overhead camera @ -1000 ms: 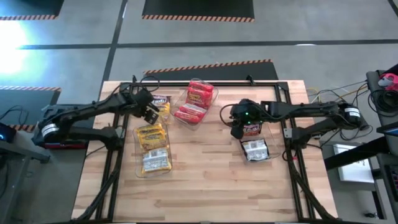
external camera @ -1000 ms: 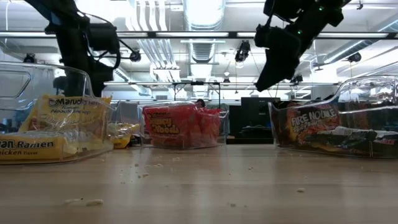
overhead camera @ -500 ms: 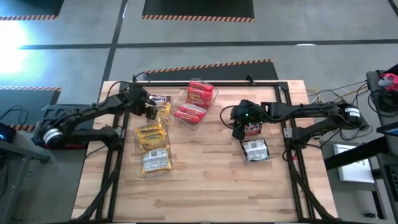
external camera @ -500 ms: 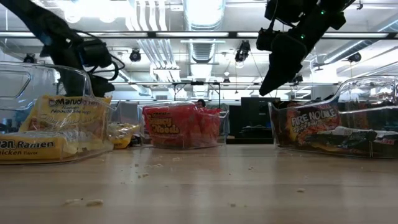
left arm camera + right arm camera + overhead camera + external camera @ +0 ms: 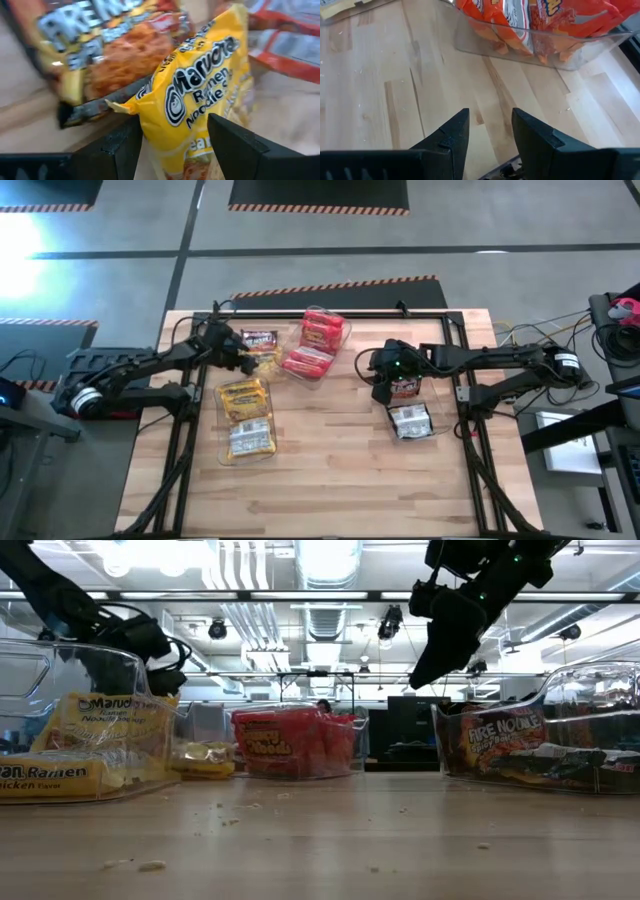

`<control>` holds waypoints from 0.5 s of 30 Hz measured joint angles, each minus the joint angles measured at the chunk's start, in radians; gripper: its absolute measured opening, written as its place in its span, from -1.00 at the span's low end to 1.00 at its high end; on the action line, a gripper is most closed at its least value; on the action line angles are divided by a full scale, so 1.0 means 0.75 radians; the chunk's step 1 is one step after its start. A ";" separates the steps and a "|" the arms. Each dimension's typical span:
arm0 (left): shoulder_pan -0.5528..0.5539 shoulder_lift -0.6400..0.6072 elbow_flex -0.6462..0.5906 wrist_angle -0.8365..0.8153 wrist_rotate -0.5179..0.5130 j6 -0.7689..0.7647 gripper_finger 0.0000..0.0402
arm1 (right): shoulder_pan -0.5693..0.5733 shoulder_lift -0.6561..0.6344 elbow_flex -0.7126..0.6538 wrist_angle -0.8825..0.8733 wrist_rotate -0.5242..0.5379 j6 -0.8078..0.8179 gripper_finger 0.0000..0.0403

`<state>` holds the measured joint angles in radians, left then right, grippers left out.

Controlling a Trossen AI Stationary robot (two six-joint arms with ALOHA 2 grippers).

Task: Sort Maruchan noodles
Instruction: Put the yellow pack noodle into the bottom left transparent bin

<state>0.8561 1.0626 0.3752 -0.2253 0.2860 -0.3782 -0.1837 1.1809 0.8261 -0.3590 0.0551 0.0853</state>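
Note:
A yellow Maruchan noodles packet [image 5: 263,363] lies on the table between the yellow bin and the red bin. A dark packet [image 5: 258,338] lies just beyond it. My left gripper [image 5: 243,356] comes in low from the table's left, and the yellow packet [image 5: 200,100] fills the gap between its fingers. My right gripper [image 5: 385,385] hangs open in the air over bare table, by the bin of dark packets [image 5: 411,421]. Nothing is between its fingers [image 5: 490,130]. My left gripper has the yellow packet's near-left end [image 5: 165,130] between its two fingers, one finger [image 5: 122,150] on each side of the crinkled wrapper. The fingers slant down from the table's left. The packet's far end rests flat on the table [image 5: 205,758], beside the dark packet [image 5: 115,50].
A clear bin of yellow packets [image 5: 228,452] stands near the left arm. A clear bin of red packets [image 5: 345,330] stands at the far middle and shows in the right wrist view [image 5: 535,30]. Bare wood runs along the near half of the table.
My left gripper has sunk toward the table and moved slightly toward the table's middle, tipping flatter, so the dark packet now shows whole. The yellow packet, tilted up before, now lies flat. The right arm has kept still.

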 joint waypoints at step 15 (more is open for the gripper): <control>0.000 0.000 0.005 -0.002 0.094 -0.023 0.02 | 0.000 0.001 0.000 0.008 0.000 0.026 -0.32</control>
<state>0.8558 1.0626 0.3789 -0.2268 0.3563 -0.3958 -0.1837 1.1812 0.8261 -0.3531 0.0551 0.1047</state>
